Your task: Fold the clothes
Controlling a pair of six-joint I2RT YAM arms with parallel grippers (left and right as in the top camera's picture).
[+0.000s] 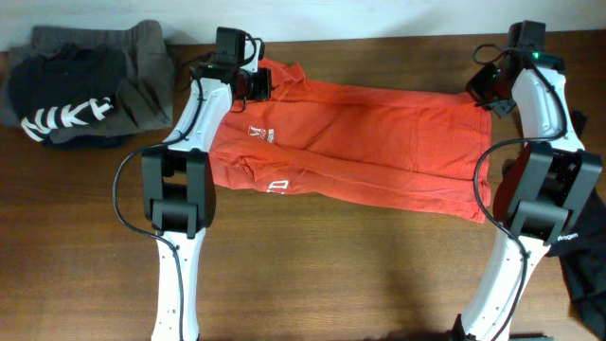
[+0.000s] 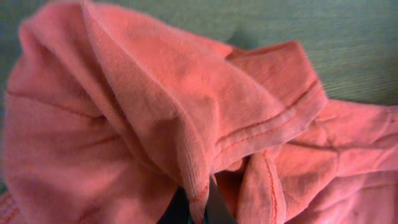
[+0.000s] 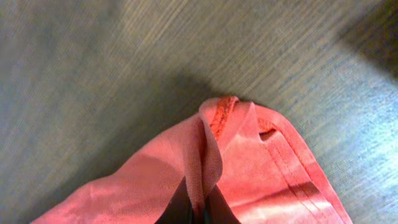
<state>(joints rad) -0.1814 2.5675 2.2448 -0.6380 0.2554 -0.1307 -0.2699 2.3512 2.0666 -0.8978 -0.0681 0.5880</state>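
A red-orange collared shirt (image 1: 350,142) lies spread sideways across the wooden table, its white lettering near the left end. My left gripper (image 1: 258,85) is shut on the shirt's plain cloth at the far left corner; a fold of cloth rises between its dark fingers (image 2: 219,208). Over at the far right corner my right gripper (image 1: 483,93) is shut on the shirt's hem (image 3: 200,190), with a pinched ridge of fabric standing up between its fingers (image 3: 221,208). Both pinched corners look slightly lifted off the table.
A pile of dark garments (image 1: 85,85) with white lettering sits at the far left corner of the table. Something black (image 1: 582,256) hangs off the right edge. Bare wooden tabletop (image 1: 350,265) runs along the front between the two arm bases.
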